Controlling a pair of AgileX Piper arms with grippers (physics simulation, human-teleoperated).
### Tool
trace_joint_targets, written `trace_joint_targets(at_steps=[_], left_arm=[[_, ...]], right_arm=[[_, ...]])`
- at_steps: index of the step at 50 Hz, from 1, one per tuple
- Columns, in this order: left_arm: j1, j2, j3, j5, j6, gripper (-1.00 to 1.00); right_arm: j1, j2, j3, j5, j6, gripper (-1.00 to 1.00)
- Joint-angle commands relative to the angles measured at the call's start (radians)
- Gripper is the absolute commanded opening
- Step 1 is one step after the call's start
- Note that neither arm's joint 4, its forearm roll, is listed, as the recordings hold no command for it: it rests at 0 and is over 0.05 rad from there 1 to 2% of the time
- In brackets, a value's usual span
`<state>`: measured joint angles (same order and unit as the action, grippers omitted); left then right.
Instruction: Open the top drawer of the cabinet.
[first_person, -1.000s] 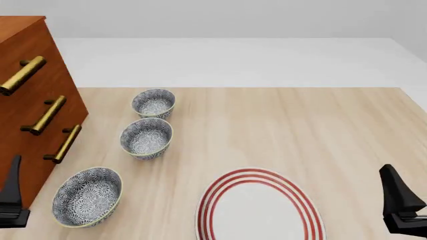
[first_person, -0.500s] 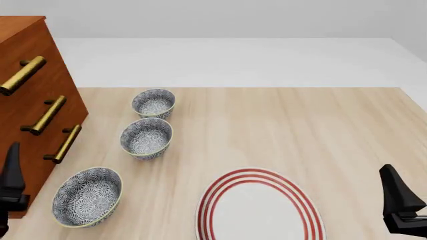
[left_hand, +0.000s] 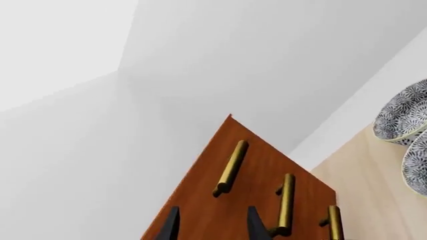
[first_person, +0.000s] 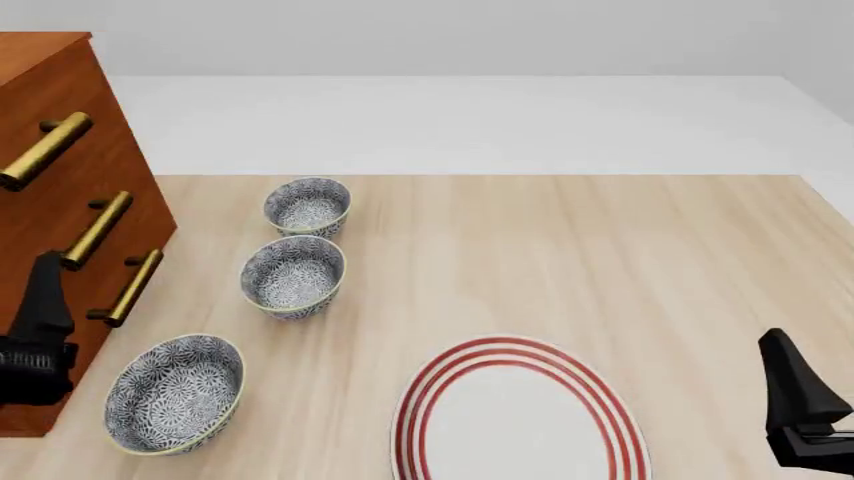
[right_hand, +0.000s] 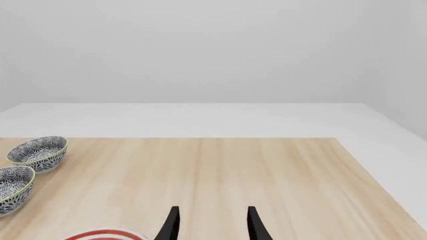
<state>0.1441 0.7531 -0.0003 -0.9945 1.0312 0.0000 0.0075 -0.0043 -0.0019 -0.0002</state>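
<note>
The cabinet stands at the table's far left, reddish-brown wood with three brass bar handles. The top drawer carries the uppermost handle, and its front lies level with the two drawers below. My left gripper hovers open just before the cabinet front, level with the two lower handles and below the top one. In the left wrist view the open fingers point at the cabinet under the top handle, holding nothing. My right gripper rests open at the near right, empty.
Three patterned bowls sit in a row right of the cabinet: far, middle and near, the near one close beside my left gripper. A red-striped white plate lies at the front centre.
My left gripper has risen and moved forward, from the table's near left corner to in front of the lower drawer handles. The right arm has not moved.
</note>
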Motion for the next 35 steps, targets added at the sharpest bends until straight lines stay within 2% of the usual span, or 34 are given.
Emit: trace_joint_targets(at_steps=[1,16,28,35], left_arm=[[0.015,0.226,0.000,-0.213,0.058,1.00],[0.030,0.247,-0.011,-0.225,0.106,1.00],[0.059,0.299,-0.072,-0.225,0.139,1.00],[0.061,0.321,-0.095,-0.225,0.193,1.00]], right_arm=[[0.000,0.000,0.000,0.000,0.000,1.00],[0.000,0.000,0.000,0.000,0.000,1.00],[0.000,0.000,0.000,0.000,0.000,1.00],[0.000,0.000,0.000,0.000,0.000,1.00]])
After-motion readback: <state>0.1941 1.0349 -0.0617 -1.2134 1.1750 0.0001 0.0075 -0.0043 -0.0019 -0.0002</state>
